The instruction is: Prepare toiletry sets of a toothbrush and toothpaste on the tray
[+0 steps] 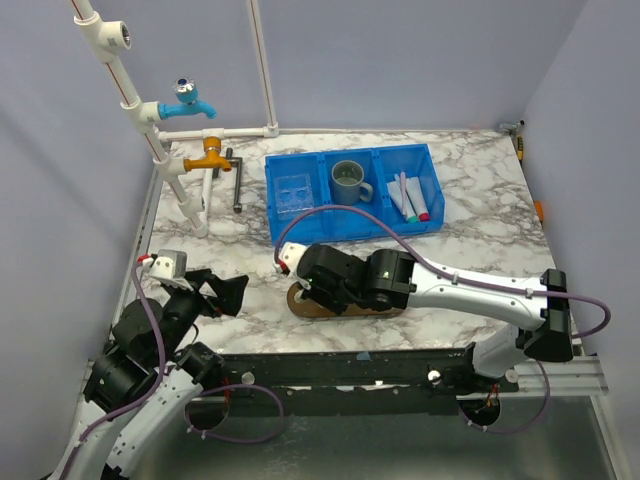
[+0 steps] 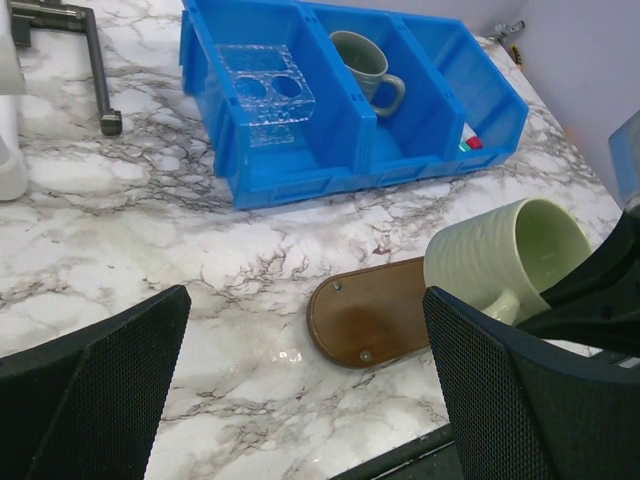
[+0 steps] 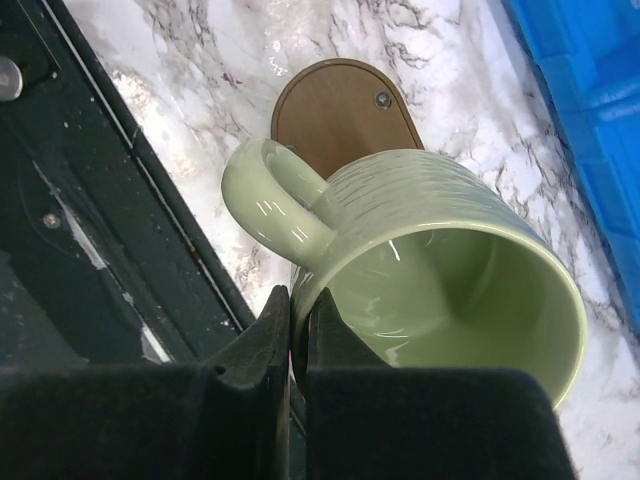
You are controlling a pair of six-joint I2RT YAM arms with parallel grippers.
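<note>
Currently the right gripper (image 3: pixel 298 320) clamps the rim of a green mug (image 3: pixel 440 250) tipped sideways. Directly beneath lies the tray (image 3: pixel 335 115), long axis left-right along the table's (image 1: pixel 470 230) near edge. The left gripper (image 2: pixel 305 390) stands wide open.

We see the right gripper (image 3: pixel 298 340) pinched tight on the rim of the mug (image 3: pixel 430 230), pale green, tipped with its mouth toward us. Its handle sticks out left. Behind the mug peeks the tray (image 3: pixel 335 110), rounded end showing; right of the mug, a blue bin (image 3: pixel 590 80).
</note>
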